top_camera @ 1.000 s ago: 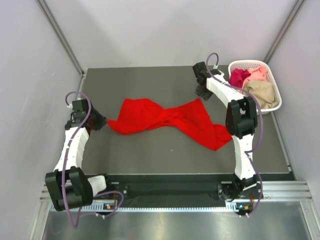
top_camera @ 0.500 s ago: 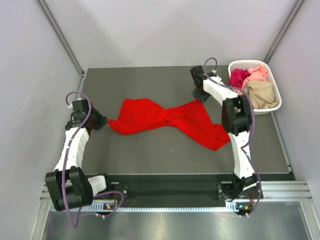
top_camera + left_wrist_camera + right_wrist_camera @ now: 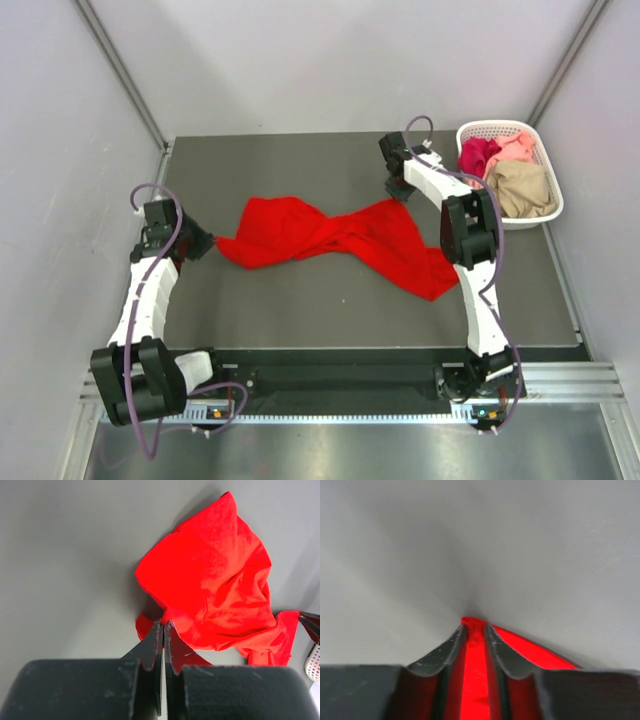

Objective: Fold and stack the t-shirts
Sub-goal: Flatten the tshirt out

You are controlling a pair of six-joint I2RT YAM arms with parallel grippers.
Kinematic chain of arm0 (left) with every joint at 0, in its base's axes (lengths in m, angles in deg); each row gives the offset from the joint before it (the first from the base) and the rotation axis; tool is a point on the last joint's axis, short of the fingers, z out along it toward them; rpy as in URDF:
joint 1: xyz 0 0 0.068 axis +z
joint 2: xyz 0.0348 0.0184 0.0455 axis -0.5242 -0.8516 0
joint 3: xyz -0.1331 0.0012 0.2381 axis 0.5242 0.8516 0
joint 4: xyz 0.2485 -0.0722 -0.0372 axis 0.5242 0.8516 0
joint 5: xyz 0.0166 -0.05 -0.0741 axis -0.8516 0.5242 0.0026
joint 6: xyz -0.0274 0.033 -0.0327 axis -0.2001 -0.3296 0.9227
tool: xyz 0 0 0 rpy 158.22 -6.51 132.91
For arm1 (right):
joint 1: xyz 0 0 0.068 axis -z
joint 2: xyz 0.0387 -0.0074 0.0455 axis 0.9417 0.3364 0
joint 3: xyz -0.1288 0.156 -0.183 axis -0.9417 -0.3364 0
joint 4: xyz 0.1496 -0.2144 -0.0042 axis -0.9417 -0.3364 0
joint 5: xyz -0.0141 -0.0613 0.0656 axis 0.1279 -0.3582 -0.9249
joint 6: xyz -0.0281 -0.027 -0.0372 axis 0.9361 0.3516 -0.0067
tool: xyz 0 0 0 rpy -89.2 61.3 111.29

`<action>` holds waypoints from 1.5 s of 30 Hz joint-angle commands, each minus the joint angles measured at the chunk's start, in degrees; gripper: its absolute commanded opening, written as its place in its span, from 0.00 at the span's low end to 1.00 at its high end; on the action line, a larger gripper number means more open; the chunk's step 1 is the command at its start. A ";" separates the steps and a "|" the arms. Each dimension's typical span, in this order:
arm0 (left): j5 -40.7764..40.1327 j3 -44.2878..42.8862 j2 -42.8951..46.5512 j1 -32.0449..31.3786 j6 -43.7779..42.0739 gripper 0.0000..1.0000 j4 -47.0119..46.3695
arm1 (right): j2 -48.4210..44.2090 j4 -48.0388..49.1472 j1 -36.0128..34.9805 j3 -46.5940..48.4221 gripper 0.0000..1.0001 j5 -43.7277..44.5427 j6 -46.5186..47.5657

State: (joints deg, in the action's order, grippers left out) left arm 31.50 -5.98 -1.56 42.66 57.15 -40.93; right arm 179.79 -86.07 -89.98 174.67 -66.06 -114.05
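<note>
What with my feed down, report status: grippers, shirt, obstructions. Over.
Left gripper shut on left tip of red t-shirt. Right gripper shut on its far corner. Shirt twisted, unfolded, on table. Nothing in the way; basket off right.

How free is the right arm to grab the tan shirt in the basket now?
Probably not yet: the right gripper is shut on the red t-shirt. The tan shirt lies uncovered in the basket beside that arm.

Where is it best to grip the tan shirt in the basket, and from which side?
Probably its crumpled top, coming straight down: the tan shirt lies bunched in the white basket, whose walls block a sideways approach.
</note>
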 commanded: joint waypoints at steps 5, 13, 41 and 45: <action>0.50 -0.18 2.08 0.29 0.95 0.00 -2.11 | -2.21 3.28 1.80 -4.69 0.02 0.97 3.40; 0.23 -2.63 3.31 0.20 0.95 0.00 -0.70 | -12.29 13.47 2.06 -11.19 0.00 -2.02 12.98; -0.03 -56.51 17.80 -0.94 13.50 0.00 22.59 | -102.05 5.94 1.97 -32.12 0.00 -6.23 30.84; 0.06 -64.23 17.12 -1.03 13.96 0.00 25.83 | -103.55 2.78 1.97 -26.42 0.00 -9.14 30.05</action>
State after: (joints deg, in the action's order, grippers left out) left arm 32.14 -66.18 17.57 41.74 67.93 -17.93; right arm 75.75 -79.80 -88.32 144.42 -72.13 -82.84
